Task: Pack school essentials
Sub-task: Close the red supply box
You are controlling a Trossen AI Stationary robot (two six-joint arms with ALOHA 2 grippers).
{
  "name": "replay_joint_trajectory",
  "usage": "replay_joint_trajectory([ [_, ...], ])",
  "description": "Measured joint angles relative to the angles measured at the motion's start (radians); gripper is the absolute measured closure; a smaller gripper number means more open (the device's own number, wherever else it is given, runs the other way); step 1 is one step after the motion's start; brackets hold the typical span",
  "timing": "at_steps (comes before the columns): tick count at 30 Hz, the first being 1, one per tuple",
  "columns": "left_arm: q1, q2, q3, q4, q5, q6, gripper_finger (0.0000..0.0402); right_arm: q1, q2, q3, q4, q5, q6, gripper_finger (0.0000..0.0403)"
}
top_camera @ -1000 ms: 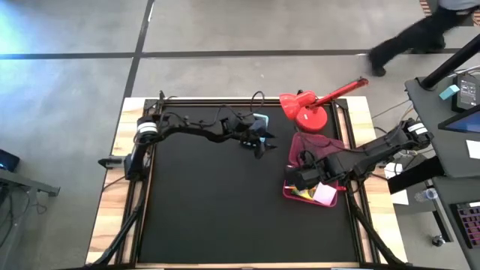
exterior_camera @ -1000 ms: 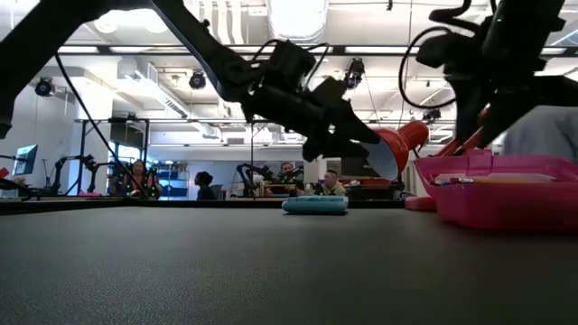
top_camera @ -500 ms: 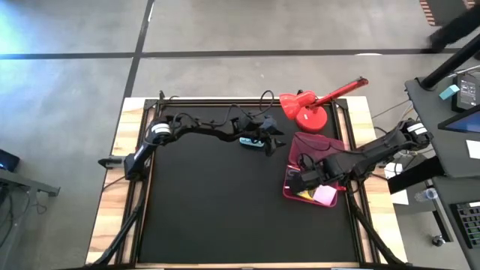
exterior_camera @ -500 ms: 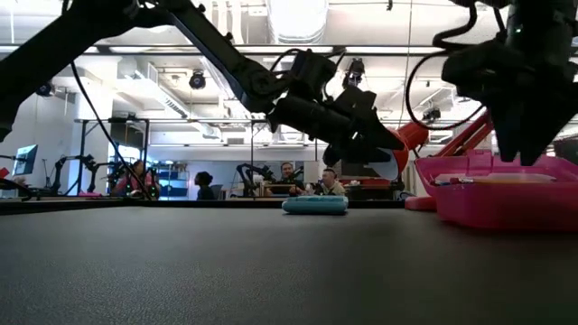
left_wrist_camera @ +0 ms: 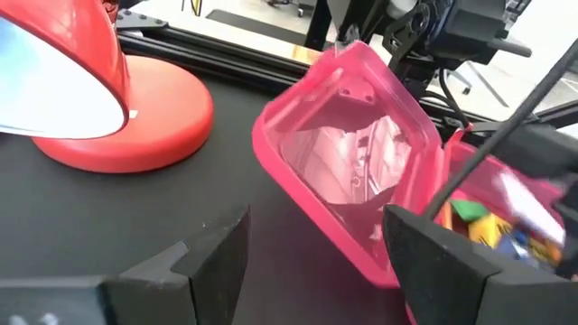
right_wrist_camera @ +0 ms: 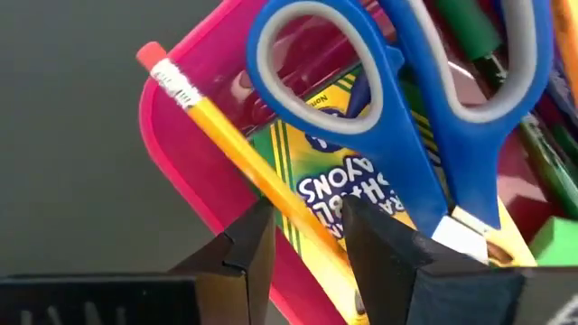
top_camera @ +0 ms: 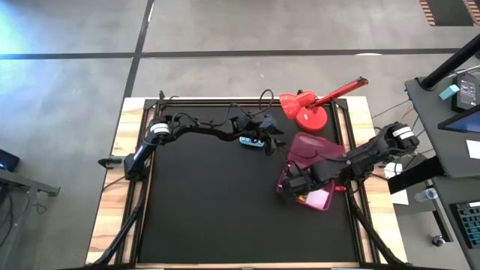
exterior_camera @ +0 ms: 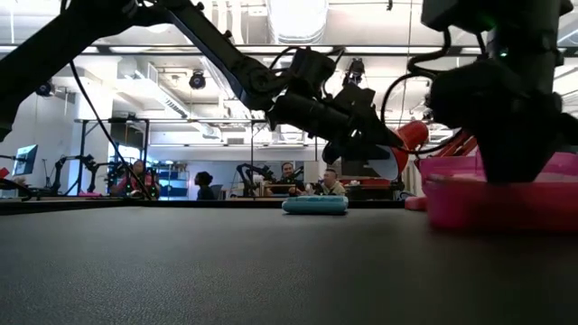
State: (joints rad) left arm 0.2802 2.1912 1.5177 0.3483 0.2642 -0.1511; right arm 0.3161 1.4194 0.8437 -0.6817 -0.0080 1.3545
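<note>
The right gripper [top_camera: 294, 182] hangs low over the near end of the pink box [top_camera: 319, 199], which stands on the right side of the black table [top_camera: 210, 202]. In the right wrist view its two dark fingers [right_wrist_camera: 244, 248] stand narrowly apart, just above the box's contents. A yellow pencil [right_wrist_camera: 244, 162] with a pink eraser tip runs slantwise between them; whether the fingers pinch it or only frame it cannot be told. Under the pencil lies the yellow-green crayon box [right_wrist_camera: 348, 181], and on top of that the blue-handled scissors [right_wrist_camera: 424, 99], their loops close beyond the fingertips. A green marker [right_wrist_camera: 474, 36] and a small green block [right_wrist_camera: 555, 242] lie at the box's far side.

The box's hinged lid [left_wrist_camera: 352, 171] stands open, tilted toward the red desk lamp [top_camera: 307, 109].

Farther back, the left gripper [top_camera: 271, 140] hovers above the table near its rear edge, its fingers [left_wrist_camera: 217, 262] spread wide and holding nothing. The light blue calculator [exterior_camera: 314, 205] lies flat on the table just beside it, and the lamp's base stands near, behind the pink box.
</note>
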Motion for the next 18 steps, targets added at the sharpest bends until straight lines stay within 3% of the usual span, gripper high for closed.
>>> replay_joint_trajectory([
  [9,0.001,-0.012,-0.002,-0.004,0.0,0.0,0.0167,0.0,0.032,0.042,0.104,0.007,-0.066,0.0282],
  [18,0.004,-0.018,-0.003,-0.114,0.0,0.005,0.0167,0.015,-0.022,0.203,-0.16,0.036,-0.012,0.0282],
])
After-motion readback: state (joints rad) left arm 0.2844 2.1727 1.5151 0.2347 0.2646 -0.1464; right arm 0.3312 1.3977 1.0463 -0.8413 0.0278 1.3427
